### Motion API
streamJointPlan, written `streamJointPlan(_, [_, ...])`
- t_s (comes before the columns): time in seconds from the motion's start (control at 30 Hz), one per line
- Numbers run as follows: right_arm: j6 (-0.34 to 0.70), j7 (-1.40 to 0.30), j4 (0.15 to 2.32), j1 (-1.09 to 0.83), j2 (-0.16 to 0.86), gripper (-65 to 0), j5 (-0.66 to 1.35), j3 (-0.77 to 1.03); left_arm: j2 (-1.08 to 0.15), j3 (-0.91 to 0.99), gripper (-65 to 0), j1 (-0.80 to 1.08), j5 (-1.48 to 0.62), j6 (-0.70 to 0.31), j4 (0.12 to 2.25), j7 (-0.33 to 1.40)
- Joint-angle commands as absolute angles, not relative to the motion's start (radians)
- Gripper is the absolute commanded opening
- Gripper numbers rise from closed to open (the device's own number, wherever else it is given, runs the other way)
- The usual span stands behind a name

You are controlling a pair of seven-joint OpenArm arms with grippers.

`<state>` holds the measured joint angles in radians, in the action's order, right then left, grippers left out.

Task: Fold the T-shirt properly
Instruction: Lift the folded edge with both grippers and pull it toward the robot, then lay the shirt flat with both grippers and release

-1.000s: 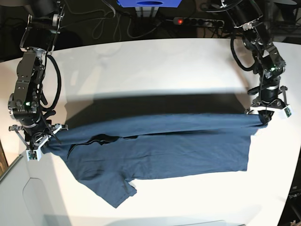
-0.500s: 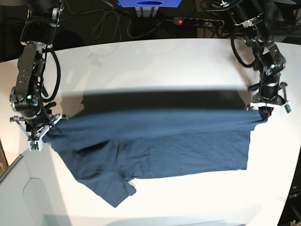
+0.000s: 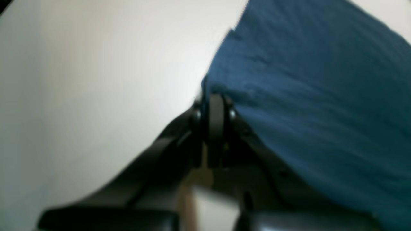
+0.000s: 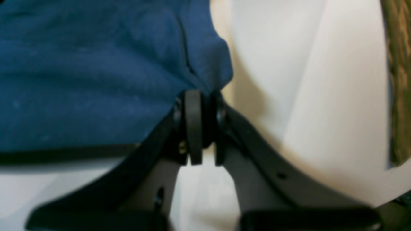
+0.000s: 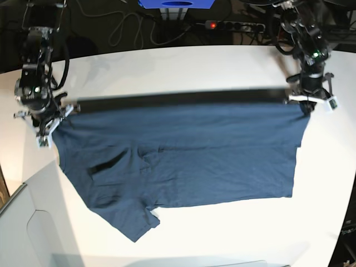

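Observation:
The dark navy T-shirt (image 5: 183,156) hangs stretched across the white table (image 5: 183,72) in the base view, its top edge taut between the two arms. My left gripper (image 5: 307,109) is at the right, shut on the shirt's upper right corner; in the left wrist view the left gripper (image 3: 214,96) pinches the T-shirt (image 3: 314,96). My right gripper (image 5: 54,125) is at the left, shut on the upper left corner; in the right wrist view the right gripper (image 4: 200,94) clamps a bunched bit of the T-shirt (image 4: 96,73). One sleeve (image 5: 130,214) droops at the lower left.
A power strip (image 5: 236,25) with a red light and loose cables (image 5: 130,28) lie beyond the table's far edge. A blue box (image 5: 177,3) stands at the top centre. A pale panel (image 5: 28,233) fills the lower left corner.
Both arms have carried the shirt's top edge away from the front of the table, toward the far side. The cloth has spread out and its shadow has shrunk to a narrow band.

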<state>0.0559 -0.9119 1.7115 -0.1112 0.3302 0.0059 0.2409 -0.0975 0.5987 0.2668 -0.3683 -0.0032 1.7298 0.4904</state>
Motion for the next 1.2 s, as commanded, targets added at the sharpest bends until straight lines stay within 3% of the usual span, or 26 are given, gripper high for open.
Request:
streamJointPlan(0.0, [0.059,-0.888,1.730,-0.119,0.348,-65.0,-0.001,0.248,-0.102,0.604,-65.0,0.280,-0.369,0.001,1.765,0.460])
streamJointPlan(0.77, [0.059,-0.776,1.730,-0.352,0.361,-65.0,0.001,0.354,-0.025,0.605,-65.0,0.588,-0.369,0.001,1.844,0.458])
streamJointPlan(1.17, [0.059,-0.780,1.730,-0.366,0.338,-65.0,-0.001,0.374,-0.030,0.642,-65.0,0.590,-0.369,-0.001,1.831,0.458])
